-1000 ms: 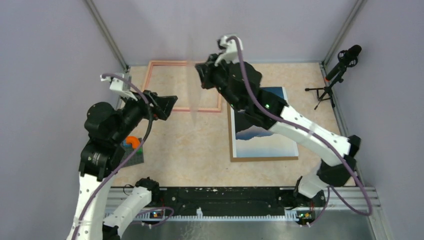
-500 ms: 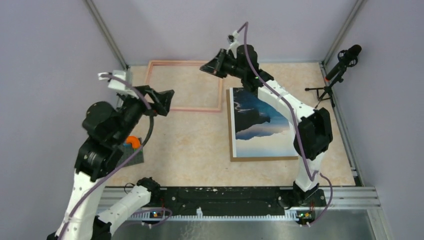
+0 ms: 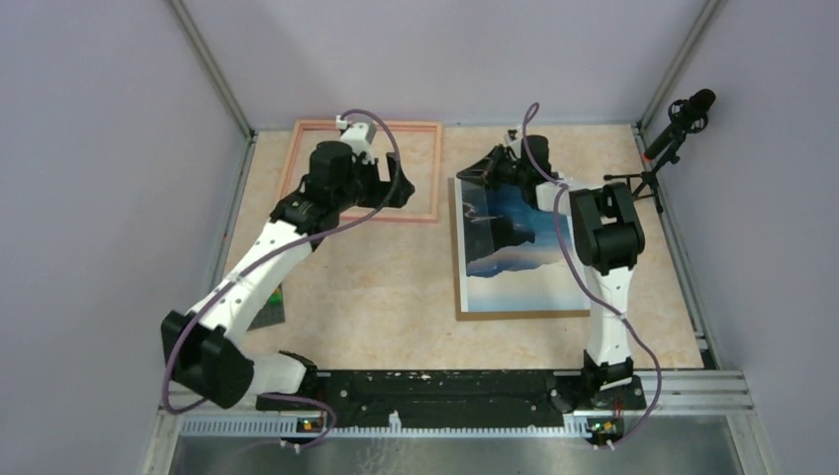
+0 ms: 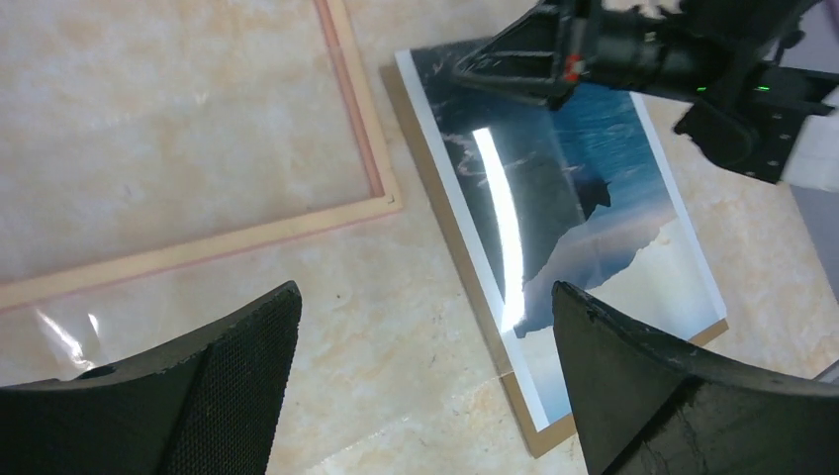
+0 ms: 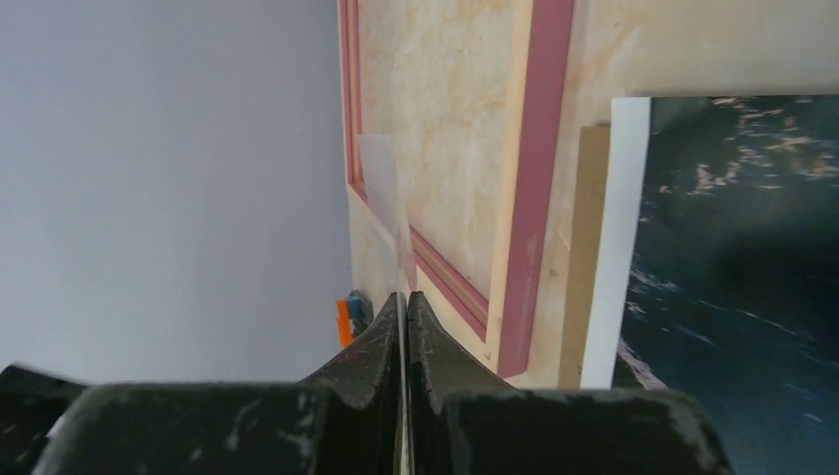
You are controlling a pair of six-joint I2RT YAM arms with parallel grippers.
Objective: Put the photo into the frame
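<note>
Possibly about to crease the photo (image 3: 524, 247) at 3 o'clock, outside the frame (image 3: 411, 125) at 10 o'clock, with right jaws gripping the edge of a thin clear sheet, left jaws spread wide.

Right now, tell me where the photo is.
In the top view, the photo lies face up on the right half of the table, on the brown backing board, just right of the frame.
</note>
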